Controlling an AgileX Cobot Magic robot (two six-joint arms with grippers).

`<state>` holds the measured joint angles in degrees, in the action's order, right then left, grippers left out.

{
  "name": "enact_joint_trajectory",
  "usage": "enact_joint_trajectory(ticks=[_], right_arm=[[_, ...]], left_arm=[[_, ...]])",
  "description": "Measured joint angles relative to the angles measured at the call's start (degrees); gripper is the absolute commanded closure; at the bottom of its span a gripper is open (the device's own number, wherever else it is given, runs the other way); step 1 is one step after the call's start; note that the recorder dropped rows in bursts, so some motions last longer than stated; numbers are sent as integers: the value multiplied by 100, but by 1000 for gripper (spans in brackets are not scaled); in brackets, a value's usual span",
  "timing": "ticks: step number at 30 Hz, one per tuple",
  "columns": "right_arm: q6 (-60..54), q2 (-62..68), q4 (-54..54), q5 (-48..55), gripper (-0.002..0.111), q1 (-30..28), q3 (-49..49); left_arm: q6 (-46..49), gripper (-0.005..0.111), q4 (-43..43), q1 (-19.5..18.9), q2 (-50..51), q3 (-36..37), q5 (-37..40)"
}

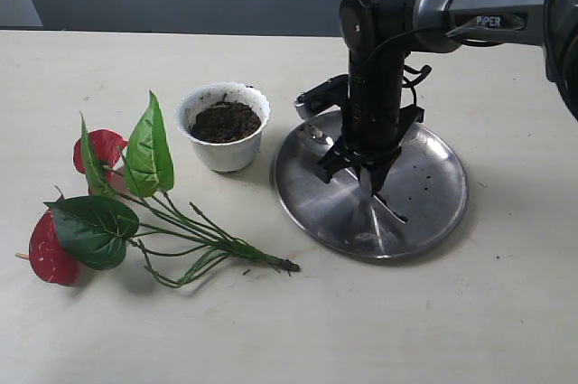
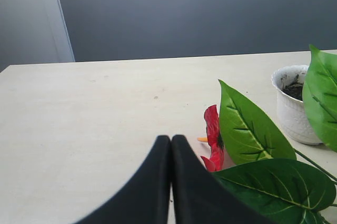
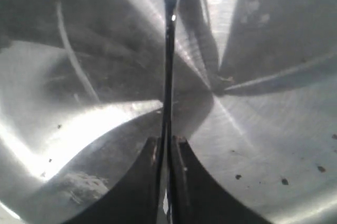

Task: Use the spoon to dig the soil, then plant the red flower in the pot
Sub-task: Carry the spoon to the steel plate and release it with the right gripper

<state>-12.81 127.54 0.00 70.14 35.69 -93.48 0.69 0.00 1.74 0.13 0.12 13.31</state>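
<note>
- The red flower (image 1: 135,208) lies flat on the pale worktop (image 1: 488,312), left of the pot (image 1: 224,126); its 2 red blooms point away from the pot and its bunched stems end just short of the steel plate (image 1: 424,199).
- In the left wrist view the left end effector (image 2: 170,138) hovers well above the worktop with its 2 dark fingers pressed together and nothing between them; a red bloom and green leaves lie just beside the tips, with the pot farther off.
- This end effector does not show in the exterior view.
- The pot stands upright between the flower and the plate, near the plate's rim but not touching it.
- The soil (image 1: 224,121) fills the pot almost to its scalloped rim, dark and crumbly.
- The plate sits right of the pot, with dark crumbs scattered on its shiny face.
- The right end effector (image 1: 370,181) points straight down over the plate's middle.
- In the right wrist view the right end effector (image 3: 166,142) is clamped on the thin handle of the spoon (image 3: 168,71), which runs out from between the fingers across the plate to its pale oval bowl.
- From the exterior view the spoon is hard to make out beneath the arm.
</note>
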Motion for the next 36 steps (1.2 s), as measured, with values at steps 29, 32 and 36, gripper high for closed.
enact_joint_trajectory(ticks=[29, 32, 36], right_arm=[[-1239, -934, 2463, -35, 71, 162, 50], [-1670, -994, 2647, -35, 71, 565, 119], [-2076, -967, 2552, -35, 71, 1082, 312]], left_arm=[[0, 106, 0, 0, 0, 0, 0], [0, 106, 0, 0, 0, 0, 0], [0, 106, 0, 0, 0, 0, 0]])
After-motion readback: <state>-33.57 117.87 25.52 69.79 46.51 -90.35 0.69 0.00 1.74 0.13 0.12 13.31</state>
